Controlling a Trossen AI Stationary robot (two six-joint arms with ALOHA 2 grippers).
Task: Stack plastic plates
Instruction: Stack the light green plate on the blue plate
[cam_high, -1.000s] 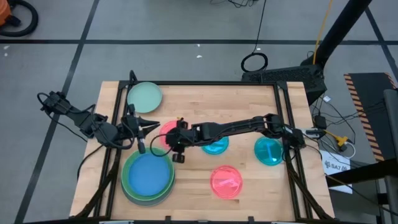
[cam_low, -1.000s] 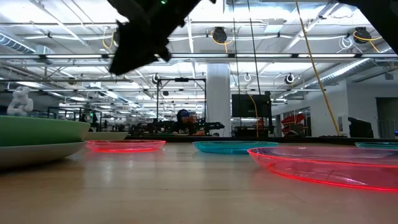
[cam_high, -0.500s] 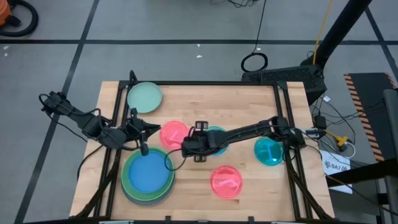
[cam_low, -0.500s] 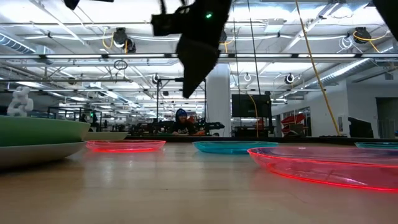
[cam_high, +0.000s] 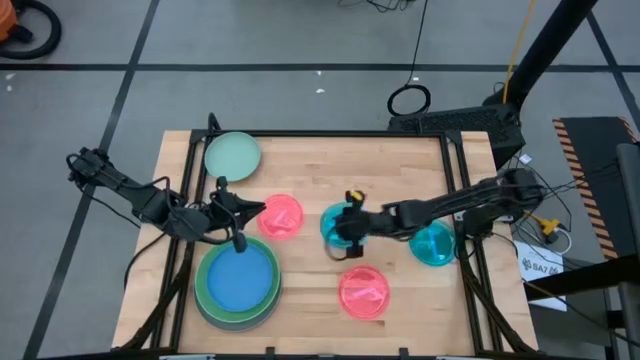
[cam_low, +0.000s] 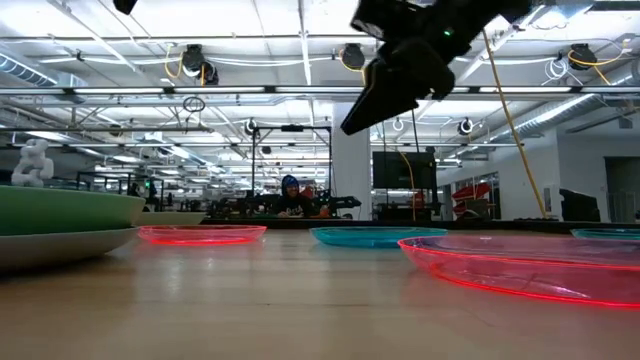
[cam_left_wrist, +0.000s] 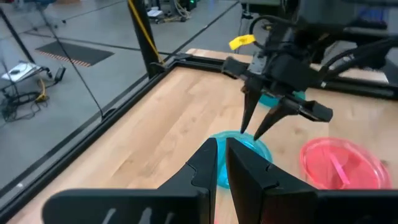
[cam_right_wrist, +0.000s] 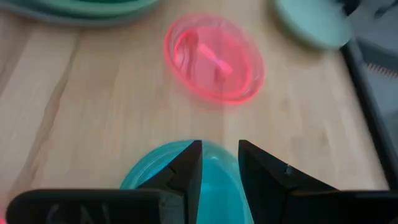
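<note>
Three-plate stack (cam_high: 238, 285) at left, blue on top; left gripper (cam_high: 243, 212) just above it beside pink plate (cam_high: 281, 216), fingers nearly pressed together, empty. Mid-table, right gripper (cam_high: 342, 240) spread over teal plate (cam_high: 330, 218), not gripping: probably the pick step. Next: lower onto rim, pinch, carry to stack.

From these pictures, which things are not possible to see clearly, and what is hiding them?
- Grey plate, high view: only a thin rim shows; the green plate and blue plate cover it.
- Middle teal plate, high view: the right gripper hangs above and hides part of it.
- Far-right teal plate, low view: cut off by the picture's edge.
- Left gripper, low view: out of the picture.
</note>
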